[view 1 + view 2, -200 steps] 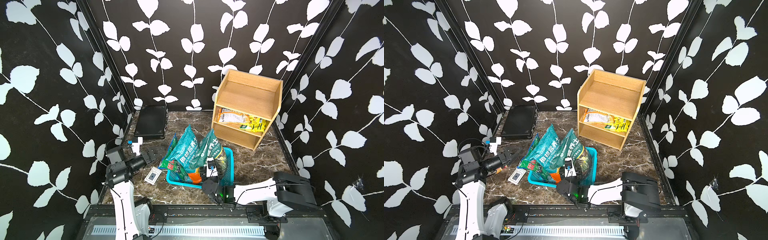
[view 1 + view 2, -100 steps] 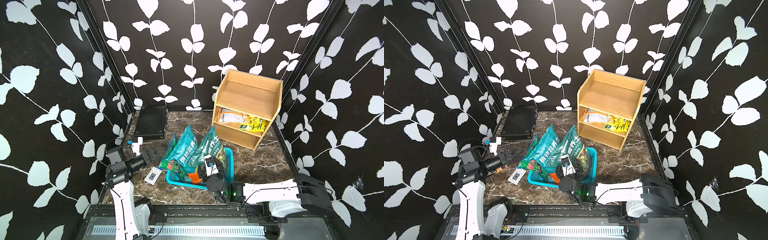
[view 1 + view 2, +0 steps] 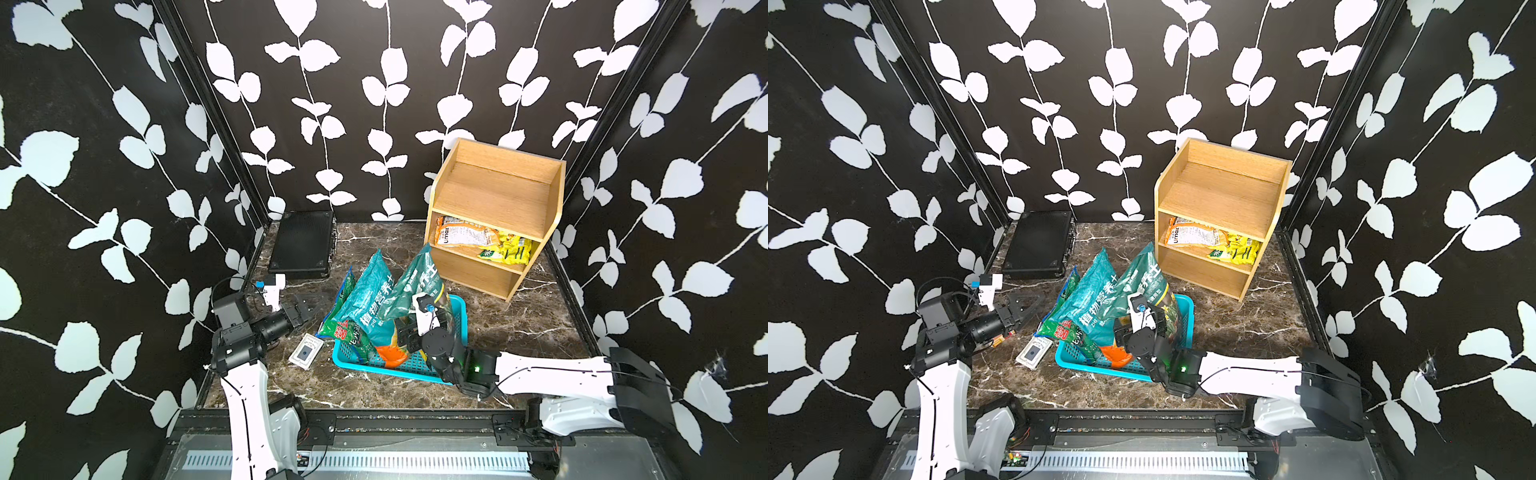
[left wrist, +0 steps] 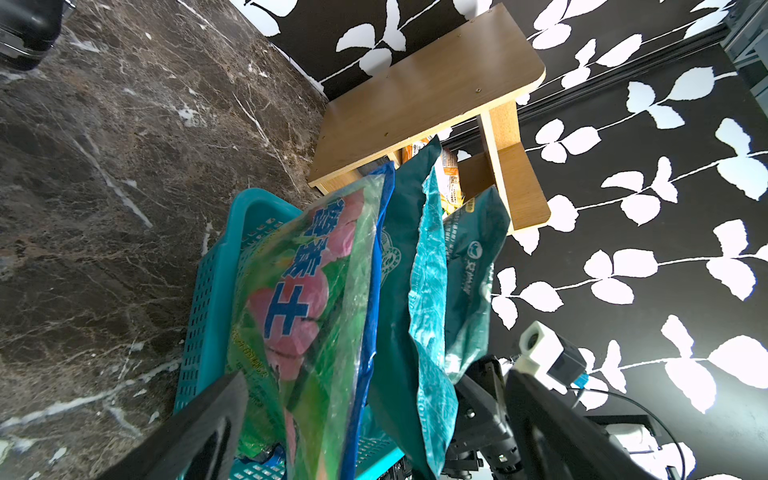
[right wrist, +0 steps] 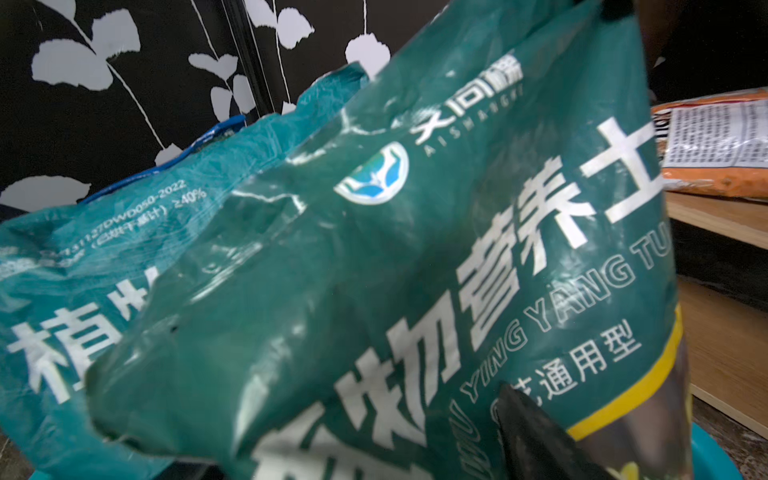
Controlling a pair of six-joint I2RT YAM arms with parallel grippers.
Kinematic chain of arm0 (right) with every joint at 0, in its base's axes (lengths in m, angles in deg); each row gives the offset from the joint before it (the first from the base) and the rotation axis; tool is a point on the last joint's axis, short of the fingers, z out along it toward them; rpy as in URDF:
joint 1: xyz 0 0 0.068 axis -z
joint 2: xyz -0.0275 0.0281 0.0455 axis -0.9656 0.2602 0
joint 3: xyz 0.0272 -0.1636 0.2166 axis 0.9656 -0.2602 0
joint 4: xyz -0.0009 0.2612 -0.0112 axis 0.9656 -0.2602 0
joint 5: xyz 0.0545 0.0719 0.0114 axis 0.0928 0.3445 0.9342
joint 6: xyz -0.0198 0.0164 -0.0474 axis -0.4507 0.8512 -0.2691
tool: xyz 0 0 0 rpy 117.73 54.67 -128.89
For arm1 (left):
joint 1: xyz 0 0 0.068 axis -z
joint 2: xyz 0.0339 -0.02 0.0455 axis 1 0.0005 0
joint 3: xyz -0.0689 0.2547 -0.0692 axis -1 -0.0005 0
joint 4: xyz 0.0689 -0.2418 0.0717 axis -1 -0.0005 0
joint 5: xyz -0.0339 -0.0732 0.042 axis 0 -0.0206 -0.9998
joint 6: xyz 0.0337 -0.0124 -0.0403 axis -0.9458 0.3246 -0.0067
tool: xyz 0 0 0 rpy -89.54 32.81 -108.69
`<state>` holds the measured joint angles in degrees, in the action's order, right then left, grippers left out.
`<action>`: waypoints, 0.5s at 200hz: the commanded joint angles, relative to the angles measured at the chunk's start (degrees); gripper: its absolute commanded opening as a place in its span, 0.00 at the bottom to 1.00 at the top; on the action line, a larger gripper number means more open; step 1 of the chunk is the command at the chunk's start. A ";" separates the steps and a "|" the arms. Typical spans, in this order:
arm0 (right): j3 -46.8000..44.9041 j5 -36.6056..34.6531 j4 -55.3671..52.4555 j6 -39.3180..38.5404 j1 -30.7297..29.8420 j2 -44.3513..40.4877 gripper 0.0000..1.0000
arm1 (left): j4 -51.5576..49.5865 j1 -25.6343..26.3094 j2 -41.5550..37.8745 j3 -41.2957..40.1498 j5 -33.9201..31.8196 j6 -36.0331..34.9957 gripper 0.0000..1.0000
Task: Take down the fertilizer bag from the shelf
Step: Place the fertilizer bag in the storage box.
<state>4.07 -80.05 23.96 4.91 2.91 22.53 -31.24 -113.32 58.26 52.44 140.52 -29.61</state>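
While the right gripper (image 3: 422, 328) hangs over the near side of the blue basket (image 3: 399, 368) with its jaws spread wide and nothing pinched between them, the dark-teal fertilizer bag (image 3: 419, 282) stands upright inside that basket, directly in front of it. In the right wrist view one dark finger (image 5: 536, 436) overlaps the bag's lower printed face, though I cannot tell whether it touches. A lighter-teal bag (image 3: 365, 295) leans in the basket just beside the dark one, and a clear green-and-pink bag (image 4: 307, 299) stands at the basket's wall on the left arm's side. The shelf (image 3: 494, 195) stands beyond the basket's far corner, apart from it. On its middle tier an orange-and-white bag (image 3: 461, 235) lies flat, touching a yellow bag (image 3: 509, 251). Seen from the right gripper, the upright teal bags rise between it and the shelf's open front, leaving only a strip of wood and orange packaging visible past the dark bag's edge. The left gripper (image 3: 297, 311) hovers off the basket's opposite side, apart from it, fingers wide and aimed at the basket. A small flat card (image 3: 306, 351) lies on the marble top just beside the basket, and a black case (image 3: 303, 243) sits well beyond it.
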 commanded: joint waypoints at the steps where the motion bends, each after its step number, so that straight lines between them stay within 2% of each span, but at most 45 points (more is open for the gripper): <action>1: 5.29 7.96 1.55 1.56 0.03 3.86 0.86 | 1.00 -0.37 -0.40 -0.46 0.44 -0.21 0.99; 36: 3.15 14.57 8.41 2.55 0.05 4.61 0.86 | 1.00 -0.38 -0.31 -0.48 0.49 -0.25 0.99; 57: 4.19 16.31 5.63 2.56 0.03 1.70 0.86 | 1.02 -0.31 -0.33 -0.55 0.48 -0.19 0.99; 81: 4.60 16.53 0.47 1.49 0.07 -5.07 0.86 | 1.00 -0.35 -0.35 -0.55 0.58 -0.25 0.99; 100: 3.48 14.22 -4.77 0.89 0.03 -13.64 0.88 | 1.01 -0.30 -0.31 -0.55 0.55 -0.25 0.99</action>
<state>6.76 -69.78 19.76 5.37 4.00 18.22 -31.22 -113.32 58.26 52.44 140.56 -29.57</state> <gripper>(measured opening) 0.868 0.986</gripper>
